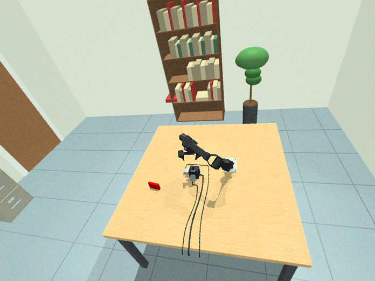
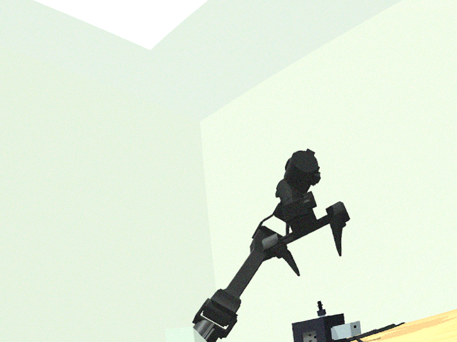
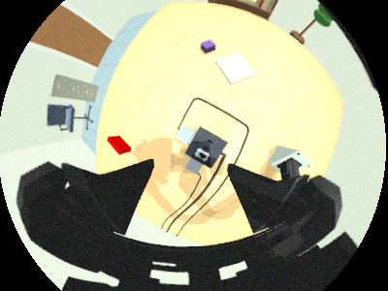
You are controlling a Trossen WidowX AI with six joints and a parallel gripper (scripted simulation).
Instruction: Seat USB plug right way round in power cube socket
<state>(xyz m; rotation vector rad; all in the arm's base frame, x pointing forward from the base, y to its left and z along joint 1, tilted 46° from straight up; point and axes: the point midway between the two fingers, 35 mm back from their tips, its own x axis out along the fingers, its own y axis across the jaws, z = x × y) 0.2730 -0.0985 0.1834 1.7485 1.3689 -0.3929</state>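
Matte black arm (image 2: 245,271) (tapered, pointed pincer (image 2: 316,256) fingers)

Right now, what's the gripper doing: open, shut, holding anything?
Gripper: open wide, holding nothing, fingers pointing down, well above the USB plug on the power cube.
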